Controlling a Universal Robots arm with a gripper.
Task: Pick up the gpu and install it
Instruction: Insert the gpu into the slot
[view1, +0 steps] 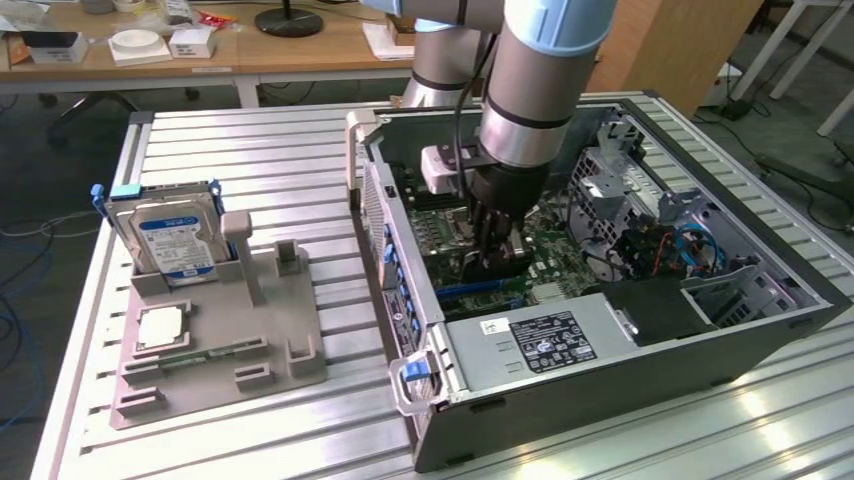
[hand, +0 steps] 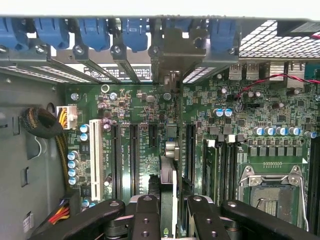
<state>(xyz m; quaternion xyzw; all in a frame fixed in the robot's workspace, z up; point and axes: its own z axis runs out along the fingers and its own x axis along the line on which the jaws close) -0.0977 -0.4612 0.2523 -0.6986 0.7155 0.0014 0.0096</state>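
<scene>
Gripping the gpu (hand: 170, 150) edge-on in a narrowed hand (hand: 172, 215) over the motherboard (hand: 240, 115), risking a jam if tilted or misaligned.

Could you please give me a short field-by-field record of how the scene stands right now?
pincer: inside the case, shut on the gpu
gpu: held on edge over the motherboard slots, bracket end toward the case's rear wall; seated or not, cannot tell
case: open, lying on the table
fixture: on the table, at the exterior view's left of the case
hard drive: standing upright in the fixture
chip: lying flat in the fixture, in front of the hard drive
</scene>
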